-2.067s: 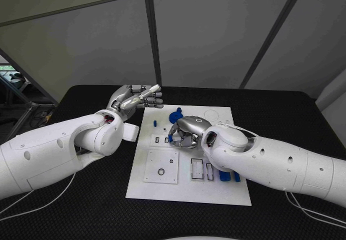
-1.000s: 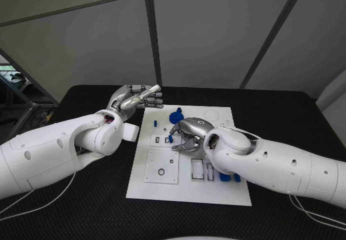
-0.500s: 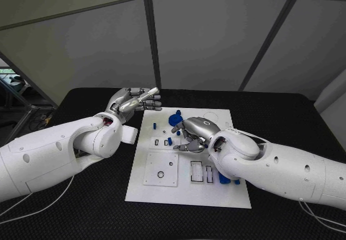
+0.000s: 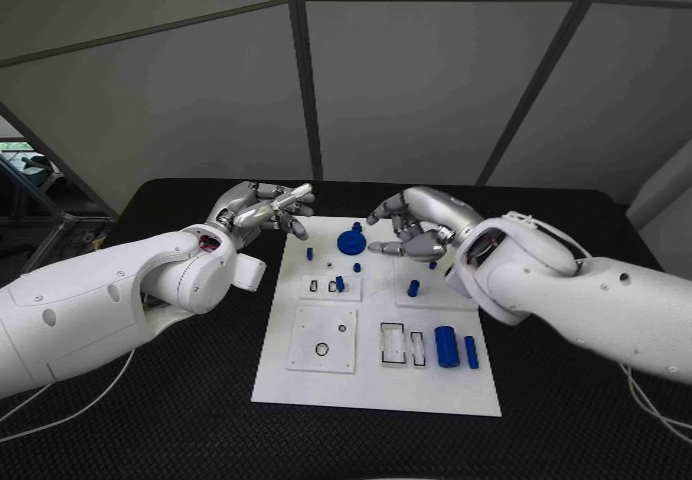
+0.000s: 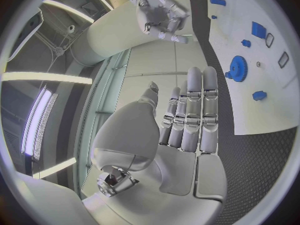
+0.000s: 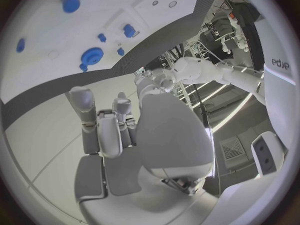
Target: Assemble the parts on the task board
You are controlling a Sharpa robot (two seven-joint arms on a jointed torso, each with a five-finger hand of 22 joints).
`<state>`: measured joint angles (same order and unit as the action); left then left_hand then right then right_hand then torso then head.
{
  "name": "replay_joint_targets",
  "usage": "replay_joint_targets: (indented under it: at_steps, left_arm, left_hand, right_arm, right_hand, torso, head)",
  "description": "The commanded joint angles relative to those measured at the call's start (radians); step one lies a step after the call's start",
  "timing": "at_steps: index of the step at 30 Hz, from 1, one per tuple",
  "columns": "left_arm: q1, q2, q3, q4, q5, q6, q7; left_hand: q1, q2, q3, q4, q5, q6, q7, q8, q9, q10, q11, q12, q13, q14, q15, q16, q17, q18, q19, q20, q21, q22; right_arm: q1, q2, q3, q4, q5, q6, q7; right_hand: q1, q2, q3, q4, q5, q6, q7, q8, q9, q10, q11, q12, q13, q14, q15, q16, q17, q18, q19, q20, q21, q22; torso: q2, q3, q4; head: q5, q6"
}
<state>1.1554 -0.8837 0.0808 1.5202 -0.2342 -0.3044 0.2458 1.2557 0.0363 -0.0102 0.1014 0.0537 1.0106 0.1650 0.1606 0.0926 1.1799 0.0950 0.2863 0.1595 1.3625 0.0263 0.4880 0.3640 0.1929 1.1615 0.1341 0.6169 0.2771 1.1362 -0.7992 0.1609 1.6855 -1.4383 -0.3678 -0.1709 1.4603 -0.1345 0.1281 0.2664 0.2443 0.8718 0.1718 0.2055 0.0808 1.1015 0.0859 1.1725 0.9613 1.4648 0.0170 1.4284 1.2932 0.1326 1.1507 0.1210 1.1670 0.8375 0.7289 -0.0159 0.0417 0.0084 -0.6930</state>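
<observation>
I read this as partway through; my right hand [image 4: 415, 232] hangs above the far end of the board [image 4: 378, 385], fingers curled loosely in, and I see nothing in them; my left hand [image 4: 264, 211] is raised just off the board's far left corner, fingers part bent, holding nothing.

Between the two hands, nearer the right, the gear [image 4: 351, 241] sits on the board, apparently seated; just under the right hand two small pegs [image 4: 413, 288] stand upright, and nearer the left hand short pieces stand by the small slots [image 4: 326, 286], so I judge those placed.

Still to do, as I judge it: well back from the right hand, toward its forearm, a cylinder [image 4: 446, 346] and a thinner bar [image 4: 470, 351] lie flat beside the rectangular slots [image 4: 404, 343], which look unfilled; the square plate [image 4: 325, 335] with its small ring, back from the left hand, also looks open; whether every peg is fully home I can't tell.
</observation>
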Motion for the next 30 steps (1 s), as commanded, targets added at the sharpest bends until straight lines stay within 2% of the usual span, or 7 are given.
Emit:
replay_joint_targets:
  at_steps: [1,5,10,11,14,16,30]
  left_arm:
    - [0.006,-0.004,0.001,-0.006,-0.205,0.12,-0.225]
    - [0.02,-0.001,0.001,-0.018,-0.319,0.212,-0.387]
    - [0.048,0.028,0.001,-0.041,-0.443,0.306,-0.556]
    - [0.057,0.039,0.0,-0.049,-0.475,0.323,-0.595]
    - [0.074,0.066,-0.005,-0.067,-0.536,0.353,-0.661]
    - [0.087,0.087,-0.011,-0.08,-0.586,0.372,-0.697]
    - [0.13,0.228,-0.061,-0.17,-0.756,0.472,-0.783]
  left_hand:
    - [-0.017,0.005,-0.014,0.022,0.008,0.013,-0.02,0.03,0.015,0.027,-0.024,0.079,0.058,0.026,-0.02,0.218,0.193,-0.013,0.035,-0.027,0.089,0.062]
    - [0.0,0.016,-0.064,0.044,0.006,-0.013,-0.033,0.11,0.058,-0.045,-0.028,0.299,0.231,0.005,-0.029,0.656,0.634,-0.05,0.054,-0.04,0.371,0.384]
    - [-0.023,0.034,-0.122,0.095,0.002,-0.034,-0.046,0.206,0.113,-0.086,-0.048,0.533,0.397,0.1,-0.042,0.916,0.944,-0.08,0.126,-0.043,0.59,0.67]
    - [-0.037,0.044,-0.137,0.116,0.001,-0.032,-0.053,0.239,0.134,-0.055,-0.055,0.64,0.501,0.128,-0.047,0.966,1.014,-0.091,0.155,-0.046,0.64,0.744]
    - [-0.04,0.061,-0.165,0.152,0.001,-0.05,-0.069,0.317,0.19,0.007,-0.07,0.833,0.714,0.161,-0.061,1.018,1.092,-0.108,0.197,-0.059,0.715,0.857]
    - [-0.043,0.068,-0.179,0.17,0.0,-0.062,-0.073,0.35,0.217,0.019,-0.074,0.874,0.761,0.17,-0.065,1.03,1.112,-0.113,0.207,-0.062,0.734,0.889]
    - [-0.062,0.037,-0.235,0.188,0.0,-0.092,-0.075,0.383,0.257,0.025,-0.076,0.891,0.784,0.191,-0.069,1.058,1.16,-0.12,0.228,-0.067,0.758,0.936]
  right_arm:
    - [0.028,-0.023,0.006,-0.021,0.25,0.018,0.11]
    - [0.062,-0.045,0.009,-0.073,0.39,0.018,0.15]
    - [0.081,-0.064,0.011,-0.137,0.51,0.031,0.191]
    - [0.083,-0.066,0.011,-0.148,0.527,0.035,0.199]
    - [0.086,-0.068,0.011,-0.164,0.547,0.039,0.21]
    - [0.087,-0.068,0.011,-0.171,0.554,0.04,0.214]
    - [0.088,-0.057,0.011,-0.184,0.524,0.034,0.219]
  right_hand:
    - [0.006,0.006,0.004,-0.008,0.003,0.025,-0.007,0.009,0.0,-0.007,-0.007,-0.029,-0.034,0.013,-0.013,-0.042,-0.052,0.021,-0.043,-0.007,-0.054,-0.075]
    - [0.015,0.015,0.019,-0.021,-0.007,0.058,-0.017,0.007,-0.008,-0.102,-0.019,-0.245,-0.268,-0.068,-0.024,-0.245,-0.296,0.054,-0.167,-0.019,-0.237,-0.301]
    - [0.027,0.011,0.064,-0.023,-0.019,0.091,-0.016,-0.021,-0.014,-0.06,-0.023,-0.537,-0.491,-0.218,-0.013,-0.692,-0.674,0.05,-0.226,0.0,-0.409,-0.402]
    - [0.024,0.004,0.069,-0.022,-0.021,0.107,-0.019,-0.025,-0.013,-0.036,-0.02,-0.593,-0.538,-0.218,-0.011,-0.737,-0.684,0.05,-0.227,0.003,-0.437,-0.419]
    - [0.018,0.0,0.087,-0.025,-0.02,0.133,-0.018,-0.051,-0.015,0.054,-0.021,-0.719,-0.646,-0.183,-0.009,-0.86,-0.723,0.052,-0.203,0.004,-0.496,-0.458]
    - [0.019,-0.004,0.094,-0.032,-0.017,0.143,-0.019,-0.063,-0.014,0.068,-0.019,-0.769,-0.682,-0.168,-0.011,-0.911,-0.74,0.05,-0.193,0.005,-0.516,-0.471]
    - [-0.001,-0.026,0.114,-0.05,0.073,0.154,-0.005,-0.101,-0.014,0.091,0.002,-0.881,-0.764,-0.175,0.011,-1.089,-0.805,0.048,-0.219,0.027,-0.604,-0.52]
  torso:
    - [-0.017,0.002,-0.004]
    - [-0.029,0.002,-0.0062]
    - [-0.044,0.0024,-0.005]
    - [-0.048,0.0025,-0.0054]
    - [-0.052,0.0031,-0.0069]
    - [-0.054,0.0028,-0.0073]
    - [-0.053,0.0035,-0.0084]
  head:
    - [0.002,-0.007]
    - [0.004,-0.015]
    - [0.008,-0.028]
    - [0.01,-0.029]
    - [0.01,-0.033]
    - [0.011,-0.036]
    - [0.024,-0.044]
